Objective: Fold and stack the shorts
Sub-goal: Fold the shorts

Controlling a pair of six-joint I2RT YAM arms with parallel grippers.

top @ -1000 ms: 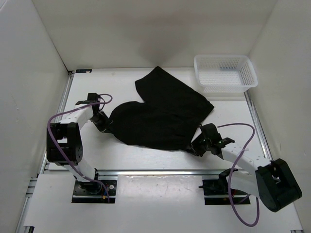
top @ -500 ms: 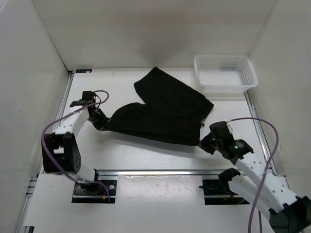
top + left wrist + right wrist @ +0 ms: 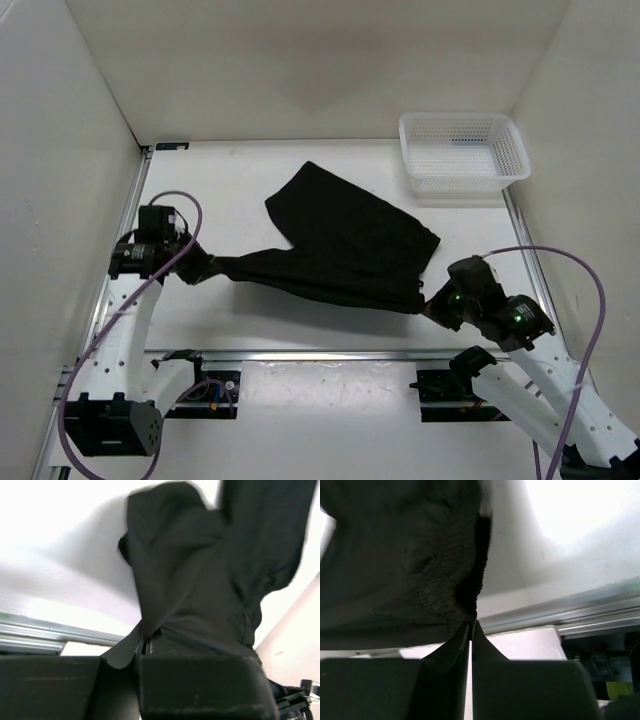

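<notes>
The black shorts (image 3: 345,245) are stretched between my two grippers across the middle of the table. The near edge is lifted and taut; the far leg still rests on the table. My left gripper (image 3: 200,267) is shut on the left end of the fabric, which hangs in folds in the left wrist view (image 3: 210,575). My right gripper (image 3: 432,303) is shut on the gathered waistband at the right end, seen in the right wrist view (image 3: 445,585).
A white mesh basket (image 3: 463,150) stands at the back right corner. White walls close in the table on three sides. A metal rail (image 3: 330,353) runs along the near edge, with both arm bases below it.
Both grippers have lifted and pulled apart, drawing the shorts' near edge taut. The left arm swung up and left; the right arm moved right and up.
</notes>
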